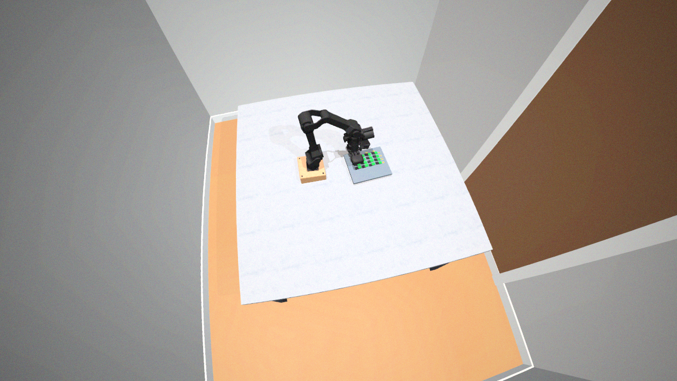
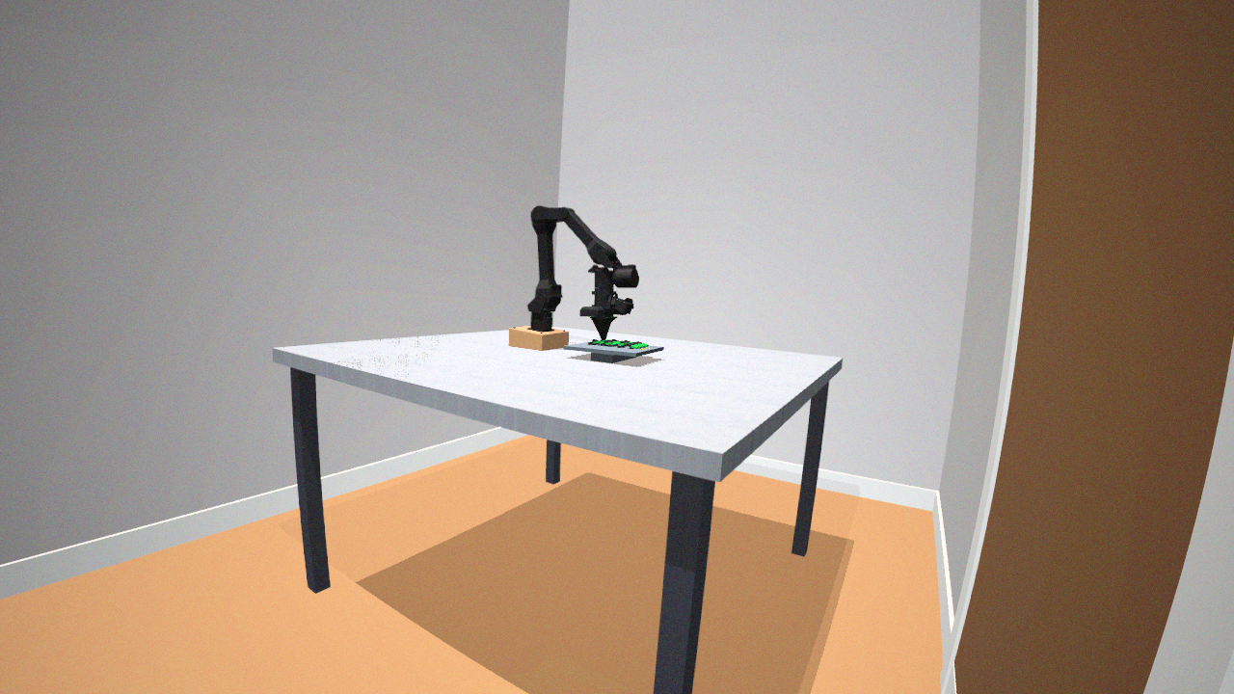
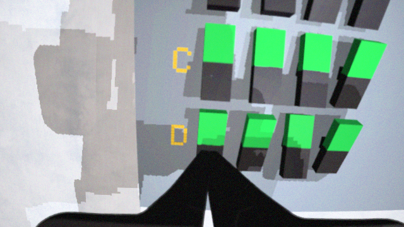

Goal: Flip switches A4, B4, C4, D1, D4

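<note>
My gripper (image 2: 603, 338) (image 3: 207, 158) is shut and empty. It points down at the near side of the blue-grey panel (image 1: 374, 175) (image 3: 158, 104). In the wrist view its tips cover the black near end of switch D1 (image 3: 212, 127), at or just above it; contact is hard to tell. D1's green far end shows a thin end face. Switch D4 (image 3: 344, 137) shows its green end face too and looks raised at that end. Switch C4 (image 3: 364, 58) is in full view, its tilt unclear. Only the near end of B4 (image 3: 370, 14) shows. A4 is outside the wrist view.
Switches D2 (image 3: 259, 133) and D3 (image 3: 298, 132) stand beside D1, with C1 (image 3: 218, 44) just beyond it. The arm's base sits on a wooden block (image 1: 313, 179) (image 2: 538, 339) on the white table (image 1: 355, 236) (image 2: 500, 380). The arm hides part of the panel in the top view.
</note>
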Available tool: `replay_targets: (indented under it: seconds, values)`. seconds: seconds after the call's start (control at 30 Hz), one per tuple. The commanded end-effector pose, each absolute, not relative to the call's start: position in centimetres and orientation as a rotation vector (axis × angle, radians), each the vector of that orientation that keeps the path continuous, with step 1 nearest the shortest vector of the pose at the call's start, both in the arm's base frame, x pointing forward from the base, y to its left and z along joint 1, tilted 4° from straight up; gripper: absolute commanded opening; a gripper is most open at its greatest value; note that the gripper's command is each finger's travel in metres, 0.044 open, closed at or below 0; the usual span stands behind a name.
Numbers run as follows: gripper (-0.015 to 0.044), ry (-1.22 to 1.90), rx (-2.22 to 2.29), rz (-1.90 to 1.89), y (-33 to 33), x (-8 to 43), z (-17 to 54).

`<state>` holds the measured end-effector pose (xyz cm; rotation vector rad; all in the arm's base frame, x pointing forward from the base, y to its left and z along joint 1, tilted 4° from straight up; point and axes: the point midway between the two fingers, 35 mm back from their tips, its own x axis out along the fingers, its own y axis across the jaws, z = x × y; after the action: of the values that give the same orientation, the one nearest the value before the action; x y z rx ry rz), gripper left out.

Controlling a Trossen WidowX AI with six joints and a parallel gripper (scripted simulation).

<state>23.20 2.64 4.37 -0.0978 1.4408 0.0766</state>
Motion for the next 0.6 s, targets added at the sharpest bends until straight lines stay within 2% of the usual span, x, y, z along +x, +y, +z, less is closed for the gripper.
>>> replay_targets:
  seconds: [0.0, 0.1, 0.27, 0.43, 0.57]
  values:
    - [0.0000, 1.443, -0.099, 0.072, 2.6, 23.1, 4.2]
    - [0.0000, 1.444, -0.098, 0.076, 2.7, 23.2, 5.1]
    - [0.0000, 1.468, -0.100, 0.071, 2.7, 22.6, 10.6]
    - [0.0000, 1.469, -0.101, 0.071, 2.5, 22.7, 10.8]
    - [0.0000, 1.468, -0.104, 0.068, -1.1, 24.3, 11.0]
